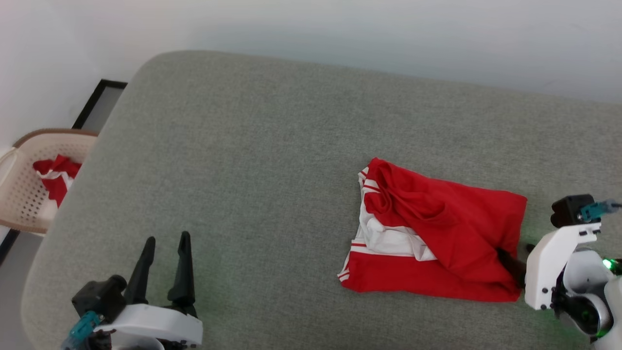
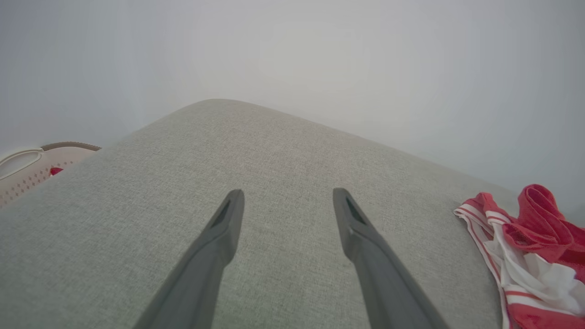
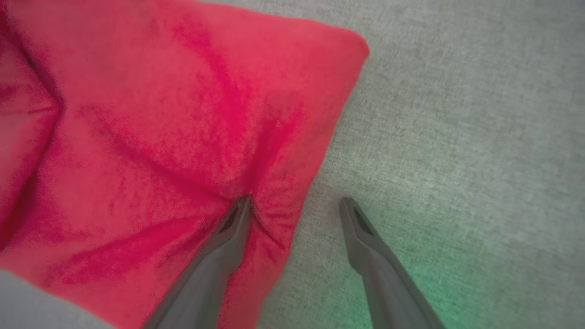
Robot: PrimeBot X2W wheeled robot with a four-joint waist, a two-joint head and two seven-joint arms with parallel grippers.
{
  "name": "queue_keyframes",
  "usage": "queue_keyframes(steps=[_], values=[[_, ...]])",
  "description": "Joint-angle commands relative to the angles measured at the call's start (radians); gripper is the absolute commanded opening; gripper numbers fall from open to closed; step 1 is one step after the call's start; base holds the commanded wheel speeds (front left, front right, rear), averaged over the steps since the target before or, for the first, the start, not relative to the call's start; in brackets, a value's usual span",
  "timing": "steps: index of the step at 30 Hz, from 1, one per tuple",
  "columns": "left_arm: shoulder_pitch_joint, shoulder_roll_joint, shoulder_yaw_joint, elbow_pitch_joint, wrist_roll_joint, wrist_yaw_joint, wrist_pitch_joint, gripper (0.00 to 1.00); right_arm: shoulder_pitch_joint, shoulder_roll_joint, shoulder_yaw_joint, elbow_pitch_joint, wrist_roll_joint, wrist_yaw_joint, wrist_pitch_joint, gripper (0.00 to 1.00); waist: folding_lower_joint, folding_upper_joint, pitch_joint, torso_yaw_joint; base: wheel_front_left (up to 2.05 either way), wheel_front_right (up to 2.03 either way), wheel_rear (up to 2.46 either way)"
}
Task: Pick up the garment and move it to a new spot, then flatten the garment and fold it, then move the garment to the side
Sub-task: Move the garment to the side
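Right end effector [image 3: 295, 203] first: its two dark fingers are spread wide with nothing clamped between them. In the right wrist view, one fingertip [image 3: 242, 205] digs into the red fabric of the garment [image 3: 160, 137], with creases fanning out from the tip. The other fingertip sits on bare grey just off the cloth's edge, and a green glow washes the grey at 5 o'clock. In the head view the right end effector [image 1: 519, 255] comes in from 4 o'clock and meets the shirt's near right corner.

Over to the left end effector [image 1: 167, 239], down at 7 o'clock in the head view: the fingers are parted wide, gripping nothing and pointing toward 12. Its own camera shows the left end effector [image 2: 288, 194] above open grey cloth, well apart from the shirt.

The garment [image 1: 437, 228] lies on the grey padded worktop [image 1: 252, 146], at 4 o'clock from the view's centre. It is bunched into a rough rectangle, red on top, with white fabric and red-white stripe trim showing along its 9 o'clock edge. The left wrist view catches that striped edge of the garment [image 2: 534, 242] at 4 o'clock.

Off the worktop at 9 o'clock sits a beige perforated basket [image 1: 24, 204] with red and white cloth [image 1: 56, 177] inside.
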Motion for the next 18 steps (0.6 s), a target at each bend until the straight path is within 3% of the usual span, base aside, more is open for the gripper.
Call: queue_keyframes(steps=[1,5,6,7,18], values=[[-0.015,-0.004,0.0,0.005,-0.001,-0.002,0.001,1.0,0.004,0.027,0.009,0.034,0.009,0.0,0.052,1.0,0.0,0.0,0.021,0.017,0.0,0.0,0.0],[-0.023,-0.006,-0.004,0.008,-0.007,-0.003,0.001,1.0,-0.013,0.05,0.021,0.062,0.023,0.0,0.12,1.0,0.0,0.0,0.03,0.02,0.0,0.0,0.0],[-0.026,-0.005,-0.006,0.008,-0.01,-0.003,0.001,1.0,-0.017,0.052,0.033,0.062,0.024,0.0,0.133,0.45,0.0,0.0,0.031,0.021,0.0,0.0,0.0],[-0.028,-0.004,-0.007,0.01,-0.012,-0.003,0.001,1.0,-0.025,0.052,0.053,0.055,0.033,0.002,0.144,0.0,0.0,0.0,0.033,0.021,0.0,0.0,0.0],[-0.042,0.001,-0.013,0.016,-0.03,-0.003,0.001,1.0,-0.099,-0.019,0.103,0.035,0.07,-0.001,0.132,0.0,0.0,0.0,0.039,0.016,0.0,0.0,0.0]])
